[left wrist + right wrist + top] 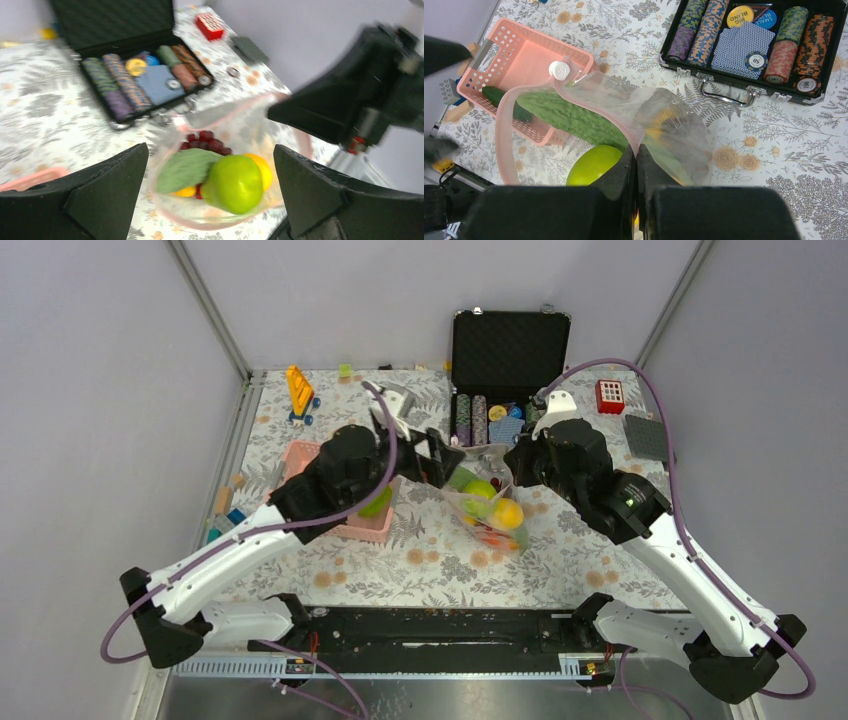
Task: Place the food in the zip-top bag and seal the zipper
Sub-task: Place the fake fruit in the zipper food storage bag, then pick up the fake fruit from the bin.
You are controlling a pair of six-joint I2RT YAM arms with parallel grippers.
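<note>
From above, the zip-top bag (490, 508) was seen on the table between the arms, just beside the pink basket (362, 530), with the left gripper (448, 462) spread wide and empty at its mouth. At the left wrist, grapes (206, 141), a bumpy green vegetable and a green fruit (234, 183) were shown inside. At the right wrist, the right gripper (636, 152) was found clenched on the zipper (500, 131), and a cucumber (574, 119) was seen through the plastic.
</note>
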